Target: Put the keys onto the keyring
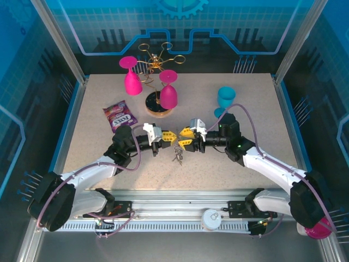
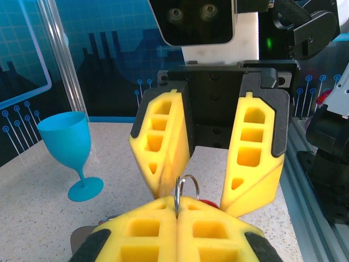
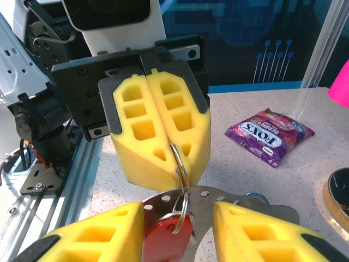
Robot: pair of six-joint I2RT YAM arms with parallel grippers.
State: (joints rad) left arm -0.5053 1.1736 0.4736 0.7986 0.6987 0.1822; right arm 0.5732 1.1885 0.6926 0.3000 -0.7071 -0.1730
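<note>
My left gripper (image 1: 165, 136) and right gripper (image 1: 184, 137) meet tip to tip over the middle of the table. The left gripper (image 2: 178, 210) is shut on a silvery split ring, the keyring (image 2: 180, 191), which stands edge-on out of its pads. A smaller ring with a red-tagged key (image 3: 166, 240) hangs from the keyring (image 3: 180, 161). That key lies between the fingers of my right gripper (image 3: 177, 214), which stands open. A silvery plate with holes (image 3: 229, 199) lies just behind it. A bunch of keys (image 1: 177, 155) dangles under the two grippers.
A purple Fox's sweets bag (image 1: 120, 115) lies left of centre. Behind the grippers, a gold wire rack on a round wooden base (image 1: 157, 108) holds two pink glasses (image 1: 132, 82). A blue glass (image 1: 226, 99) stands at the right. Metal rails (image 1: 180, 210) run along the near edge.
</note>
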